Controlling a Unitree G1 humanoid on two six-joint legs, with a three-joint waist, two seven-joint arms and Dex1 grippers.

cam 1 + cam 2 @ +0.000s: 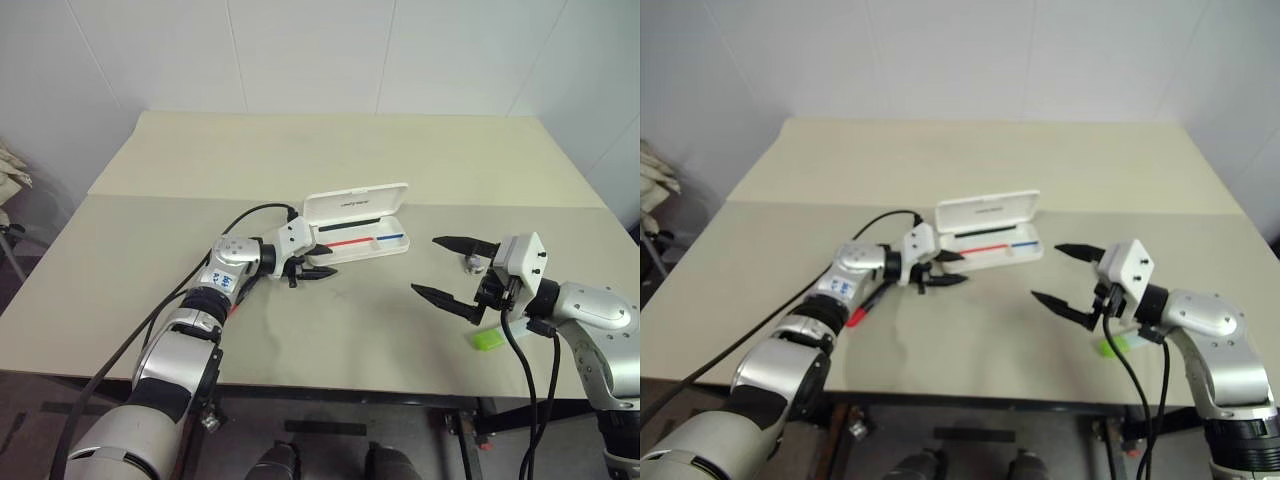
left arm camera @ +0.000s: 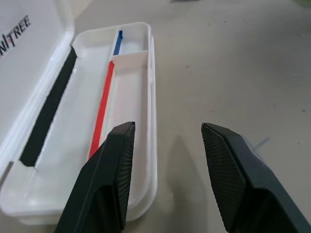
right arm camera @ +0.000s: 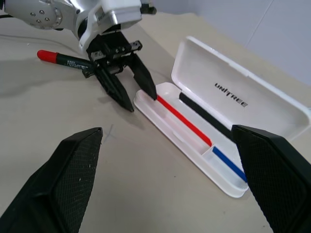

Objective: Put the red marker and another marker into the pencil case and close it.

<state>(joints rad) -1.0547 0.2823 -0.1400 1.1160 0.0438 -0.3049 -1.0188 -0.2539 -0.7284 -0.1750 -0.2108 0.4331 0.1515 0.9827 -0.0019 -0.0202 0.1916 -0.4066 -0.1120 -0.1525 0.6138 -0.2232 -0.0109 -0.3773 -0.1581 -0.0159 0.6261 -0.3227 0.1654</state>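
Both grippers empty, pencil case [image 1: 357, 222] lay open on bench [image 1: 200, 170].
L gripper [image 3: 130, 89] part-spread at case end; R gripper [image 1: 447, 268] spread wide; red marker [image 3: 65, 60] seen behind L gripper, green marker [image 1: 488, 340] under R.

The pencil case [image 3: 233, 97] lid reads "UNITREE".

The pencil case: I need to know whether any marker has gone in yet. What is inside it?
The open white hard-plastic pencil case holds no marker: its tray shows thin red, blue and black stripes and a small divider. The end of the tray nearest the left gripper is partly covered.
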